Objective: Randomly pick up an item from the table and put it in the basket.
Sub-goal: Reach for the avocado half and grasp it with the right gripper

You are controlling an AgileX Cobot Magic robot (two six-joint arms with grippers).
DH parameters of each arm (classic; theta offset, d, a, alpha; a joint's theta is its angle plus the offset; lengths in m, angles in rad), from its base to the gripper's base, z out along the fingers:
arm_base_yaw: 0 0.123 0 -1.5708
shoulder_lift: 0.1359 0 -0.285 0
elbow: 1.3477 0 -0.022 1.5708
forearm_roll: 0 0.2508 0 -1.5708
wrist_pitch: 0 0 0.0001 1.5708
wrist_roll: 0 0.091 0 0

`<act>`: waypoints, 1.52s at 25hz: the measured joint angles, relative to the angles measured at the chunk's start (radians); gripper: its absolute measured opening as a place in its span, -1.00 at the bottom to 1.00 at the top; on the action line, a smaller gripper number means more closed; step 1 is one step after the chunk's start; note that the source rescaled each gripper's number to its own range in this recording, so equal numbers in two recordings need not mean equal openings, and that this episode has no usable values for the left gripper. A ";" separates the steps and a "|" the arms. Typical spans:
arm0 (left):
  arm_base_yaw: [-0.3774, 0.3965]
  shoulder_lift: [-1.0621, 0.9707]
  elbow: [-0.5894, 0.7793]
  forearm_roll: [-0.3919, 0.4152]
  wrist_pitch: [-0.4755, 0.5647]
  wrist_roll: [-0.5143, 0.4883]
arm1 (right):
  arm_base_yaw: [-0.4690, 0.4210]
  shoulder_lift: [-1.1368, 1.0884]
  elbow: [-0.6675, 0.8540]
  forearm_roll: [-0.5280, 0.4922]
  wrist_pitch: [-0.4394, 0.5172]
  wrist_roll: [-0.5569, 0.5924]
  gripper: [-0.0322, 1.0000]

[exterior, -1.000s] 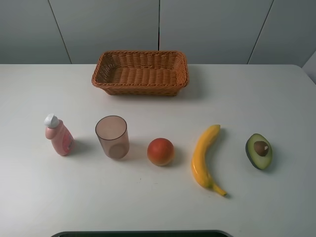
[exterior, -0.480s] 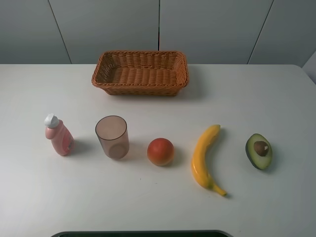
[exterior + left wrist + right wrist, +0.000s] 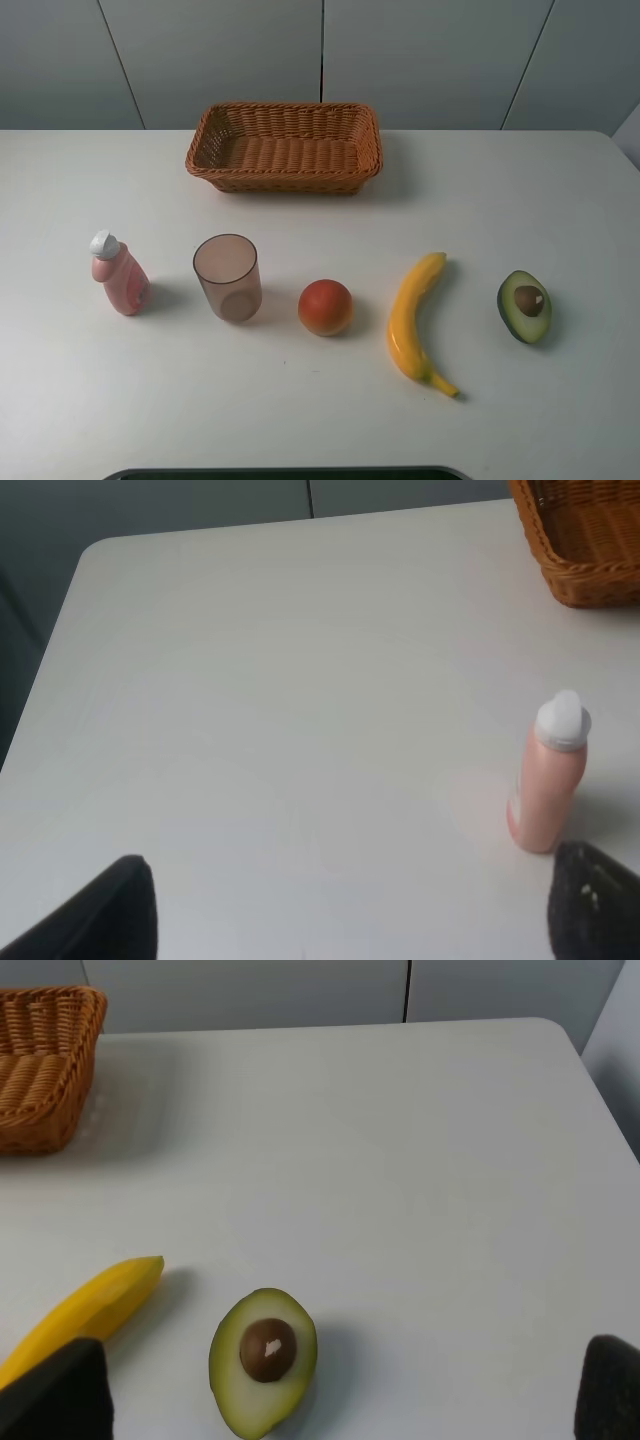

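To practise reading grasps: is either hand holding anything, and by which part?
Nothing is held. The left hand and right hand are both open and empty; the avocado lies untouched on the table.

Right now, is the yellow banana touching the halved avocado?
Apart. Exterior high view shows bare white table between the curved yellow banana and the halved green avocado.

text: none readable in any view
pink bottle [image 3: 120,279]: any print on it too small to read
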State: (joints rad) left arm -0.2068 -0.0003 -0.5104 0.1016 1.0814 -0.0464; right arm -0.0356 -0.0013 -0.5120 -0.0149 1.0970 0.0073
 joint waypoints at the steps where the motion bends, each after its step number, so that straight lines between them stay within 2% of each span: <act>1: 0.000 0.000 0.000 0.000 0.000 0.000 | 0.000 0.000 0.000 0.000 0.000 0.000 0.99; 8: 0.000 0.000 0.000 0.000 0.000 0.000 | 0.000 0.000 0.000 0.000 -0.005 0.000 0.99; 12: 0.000 0.000 0.000 0.000 0.000 0.000 | 0.000 0.051 -0.082 -0.025 -0.040 0.000 0.99; 17: 0.000 0.000 0.000 0.000 0.000 0.000 | 0.000 0.381 -0.279 -0.066 -0.059 -0.007 0.99; 24: 0.000 0.000 0.000 0.000 0.000 0.000 | 0.000 0.919 -0.516 0.015 -0.055 -0.018 0.99; 33: 0.000 0.000 0.000 0.000 0.000 0.000 | 0.000 1.367 -0.502 0.078 -0.085 -0.007 0.99; 35: 0.000 0.000 0.000 0.000 0.000 0.000 | 0.000 1.434 -0.456 0.082 -0.118 -0.007 0.99; 38: 0.000 0.000 0.000 0.000 0.000 0.000 | -0.002 1.507 -0.365 0.116 -0.214 -0.007 0.99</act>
State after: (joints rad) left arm -0.2068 -0.0003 -0.5104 0.1016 1.0814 -0.0464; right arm -0.0372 1.5053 -0.8766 0.1011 0.8828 0.0000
